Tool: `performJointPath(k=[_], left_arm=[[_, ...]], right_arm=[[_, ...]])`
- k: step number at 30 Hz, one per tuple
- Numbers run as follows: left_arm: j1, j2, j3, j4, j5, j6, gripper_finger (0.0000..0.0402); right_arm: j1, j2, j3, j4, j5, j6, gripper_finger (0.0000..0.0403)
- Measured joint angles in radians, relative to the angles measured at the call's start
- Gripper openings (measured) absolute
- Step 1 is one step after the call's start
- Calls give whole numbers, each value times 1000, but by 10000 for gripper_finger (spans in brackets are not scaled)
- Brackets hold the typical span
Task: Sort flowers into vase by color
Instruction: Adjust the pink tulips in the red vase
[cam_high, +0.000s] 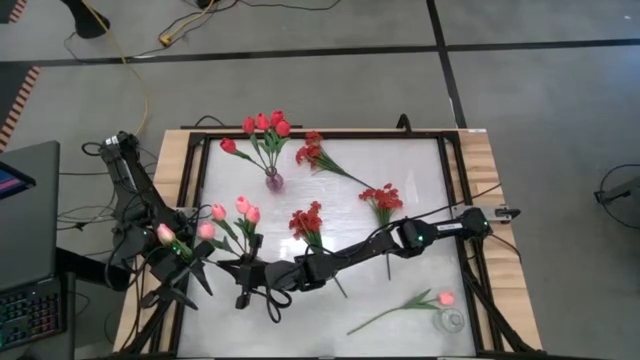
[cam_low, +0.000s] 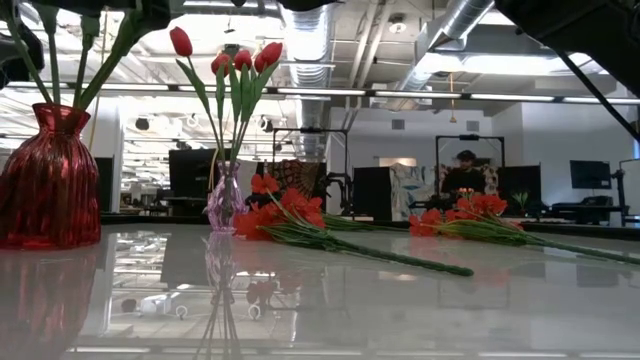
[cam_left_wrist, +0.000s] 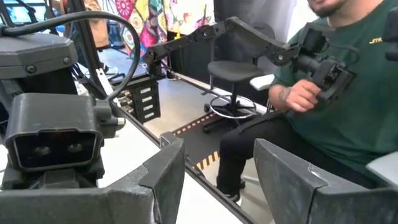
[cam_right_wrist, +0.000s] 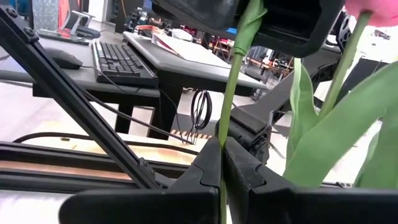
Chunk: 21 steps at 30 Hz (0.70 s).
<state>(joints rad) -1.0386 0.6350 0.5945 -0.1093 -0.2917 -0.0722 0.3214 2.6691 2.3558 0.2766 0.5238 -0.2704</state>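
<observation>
A pink tulip's green stem is pinched between the closed right gripper fingers at the high view's lower left; the left gripper, apparently empty, stands open there.

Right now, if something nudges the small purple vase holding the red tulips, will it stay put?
Probably not. The purple vase is narrow with a small foot, and the red tulips stand well above its rim, so it looks top-heavy and apt to tip. The table is glossy, so it may slide before toppling. It looks like glass, likely fragile.
</observation>
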Motion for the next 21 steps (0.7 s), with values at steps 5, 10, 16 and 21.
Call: performJointPath(k=[5, 10, 16, 21], left_arm=[[0, 0, 0, -13, 8, -15, 180], [-1, -2, 0, -9, 8, -12, 180], [-1, -5, 0, -7, 42, 27, 180], [-1, -23, 4, 8, 49, 83, 180]], right_arm=[[1, 3, -2, 28, 0, -27, 29], [2, 4, -3, 68, 0, -27, 29], [3, -10, -3, 93, -3, -28, 29], [3, -41, -5, 78, -6, -21, 29]])
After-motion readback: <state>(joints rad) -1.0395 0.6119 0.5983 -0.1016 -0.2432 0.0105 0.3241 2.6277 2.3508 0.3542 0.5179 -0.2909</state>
